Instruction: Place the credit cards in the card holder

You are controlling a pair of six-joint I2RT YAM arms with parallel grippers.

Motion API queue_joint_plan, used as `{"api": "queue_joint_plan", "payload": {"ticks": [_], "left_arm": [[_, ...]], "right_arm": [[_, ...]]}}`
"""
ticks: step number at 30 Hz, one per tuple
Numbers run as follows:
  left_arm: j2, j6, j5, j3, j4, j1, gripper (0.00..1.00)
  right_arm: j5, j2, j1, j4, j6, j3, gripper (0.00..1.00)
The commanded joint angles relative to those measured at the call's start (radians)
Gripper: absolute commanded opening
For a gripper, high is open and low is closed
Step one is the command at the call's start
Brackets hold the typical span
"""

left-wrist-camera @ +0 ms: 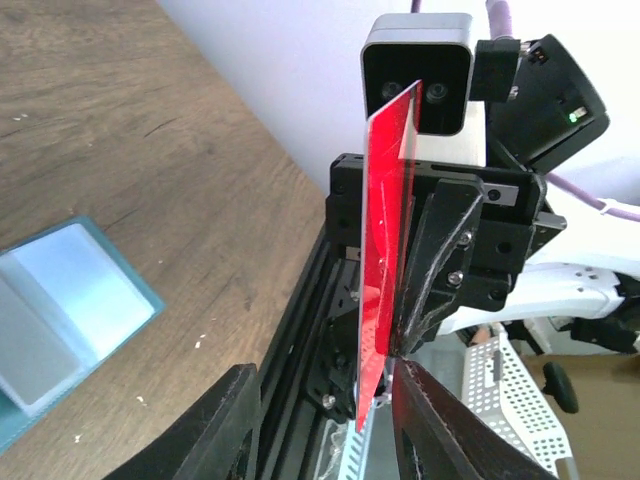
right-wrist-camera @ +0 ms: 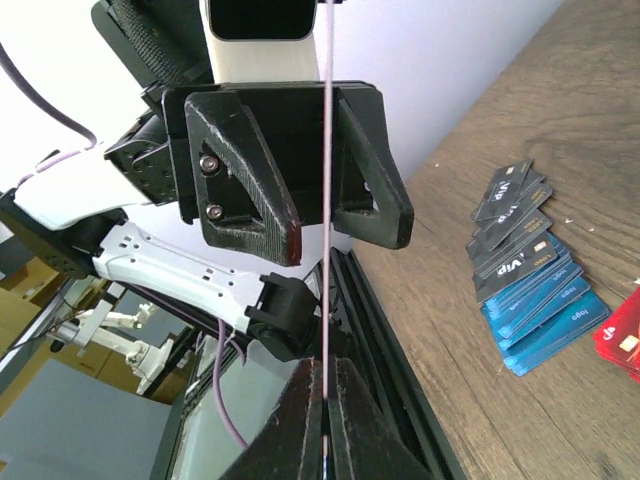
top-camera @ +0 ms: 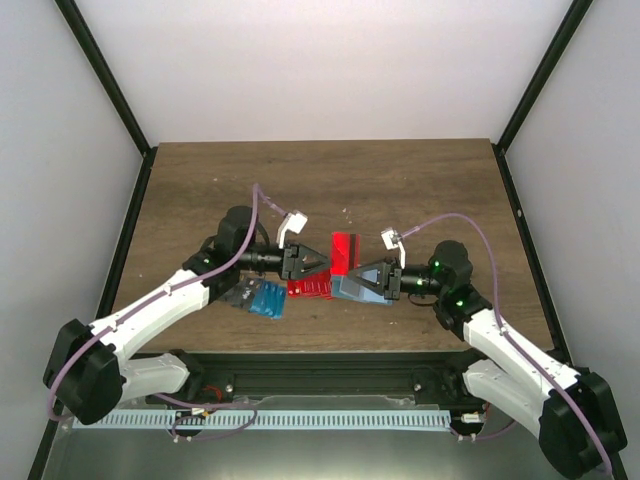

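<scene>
Now R gripper (right-wrist-camera: 325, 385) clamps level red card (left-wrist-camera: 385, 250); L gripper (right-wrist-camera: 340, 238) straddles it, unclenched.

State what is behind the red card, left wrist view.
The right claw, shut on the red card, its wrist camera above. The card hides one camera corner and part of the claw body.

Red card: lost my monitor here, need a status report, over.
Right gripper shut on red card, card held level. Left gripper open, straddling it. Card holder flat on table, apart from card. No obstruction seen.
</scene>
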Motion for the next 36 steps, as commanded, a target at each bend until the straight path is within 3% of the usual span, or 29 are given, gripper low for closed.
{"api": "queue_joint_plan", "payload": {"ticks": [1, 11, 17, 19, 21, 25, 28, 36], "left_arm": [[0.001, -0.032, 0.056, -0.016, 0.112, 0.005, 0.37], [0.040, -0.090, 0.076, -0.024, 0.203, -0.007, 0.23], [0.056, -0.104, 0.070, -0.022, 0.218, -0.019, 0.04], [0.053, -0.121, 0.067, -0.030, 0.238, -0.023, 0.04], [0.049, -0.126, 0.051, -0.040, 0.242, -0.025, 0.04], [0.045, -0.106, -0.006, -0.050, 0.187, -0.025, 0.04], [0.053, -0.080, -0.055, -0.048, 0.134, -0.026, 0.04], [0.138, -0.068, -0.124, -0.028, 0.061, -0.027, 0.04]], "right_arm": [[-0.059, 0.003, -0.012, 0.073, 0.017, -0.007, 0.01], [-0.097, 0.033, -0.011, 0.091, 0.022, -0.007, 0.01], [-0.111, 0.034, -0.012, 0.092, 0.021, -0.006, 0.01], [-0.106, 0.032, -0.011, 0.075, 0.016, -0.004, 0.01], [-0.065, 0.030, -0.012, -0.008, -0.013, 0.011, 0.10], [0.156, 0.023, -0.013, -0.288, -0.105, 0.078, 0.39], [0.404, 0.006, -0.012, -0.455, -0.123, 0.118, 0.51], [0.937, -0.053, -0.013, -0.779, 0.007, 0.153, 0.61]]}}
